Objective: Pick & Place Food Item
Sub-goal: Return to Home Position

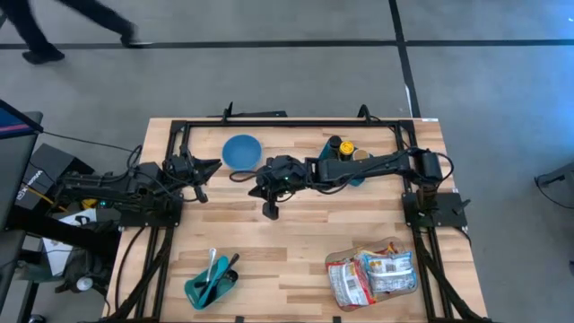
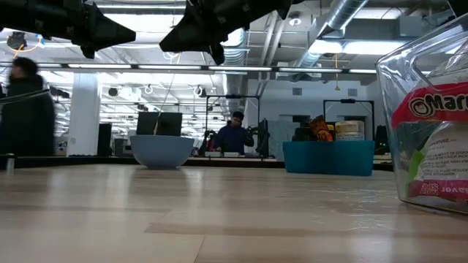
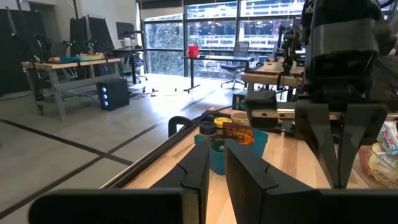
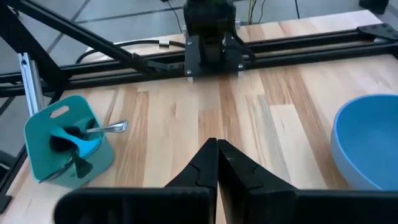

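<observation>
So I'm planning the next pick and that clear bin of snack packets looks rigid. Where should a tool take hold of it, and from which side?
The bin of snack packets stands upright near the table's front edge on the right arm's side, so come straight down from above. Pinch the crumpled plastic along its upper edge, where loose film bunches, rather than the bulging middle, which would probably slip. The right tool, shut and empty, is the closer one.

Wooden table [image 1: 296, 242], light plank top, black frame rails along its edges. On it: blue bowl [image 1: 241, 151]; teal bin [image 1: 348, 161] of jars and containers; teal utensil caddy [image 1: 212, 281] standing upright; clear rigid bin of snack packets [image 1: 372, 272].
</observation>
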{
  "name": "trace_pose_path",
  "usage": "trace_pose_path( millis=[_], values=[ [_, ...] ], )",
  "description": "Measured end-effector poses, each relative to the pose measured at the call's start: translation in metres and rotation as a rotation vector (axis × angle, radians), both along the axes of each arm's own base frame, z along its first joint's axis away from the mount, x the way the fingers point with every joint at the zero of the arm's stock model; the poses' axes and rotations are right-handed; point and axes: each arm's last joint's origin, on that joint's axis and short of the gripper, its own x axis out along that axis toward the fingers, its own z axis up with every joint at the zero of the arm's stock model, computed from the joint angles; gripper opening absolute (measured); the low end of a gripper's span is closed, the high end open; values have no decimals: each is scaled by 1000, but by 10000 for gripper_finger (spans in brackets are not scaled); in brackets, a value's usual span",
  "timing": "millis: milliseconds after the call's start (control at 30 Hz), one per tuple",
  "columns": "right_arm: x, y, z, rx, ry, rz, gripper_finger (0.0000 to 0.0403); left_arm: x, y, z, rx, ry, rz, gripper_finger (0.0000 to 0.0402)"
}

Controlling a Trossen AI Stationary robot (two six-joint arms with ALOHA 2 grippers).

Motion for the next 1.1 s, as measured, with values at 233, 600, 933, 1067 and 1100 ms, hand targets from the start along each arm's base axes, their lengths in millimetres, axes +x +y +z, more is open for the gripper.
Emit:
trace_pose_path(
  millis=[233,600,933,1067,1100],
  values=[
    [-3,0,0,15,32,-9,0,0,0,0,0,0,0,44],
    [-16,-6,-17,20,256,-31,0,0,0,0,0,0,0,44],
    [-23,-22,-24,-47,351,-164,0,0,0,0,0,0,0,44],
    [-27,-21,-27,-124,404,-96,0,0,0,0,0,0,0,44],
    [-28,-21,-29,-128,428,-96,0,0,0,0,0,0,0,44]
  ],
)
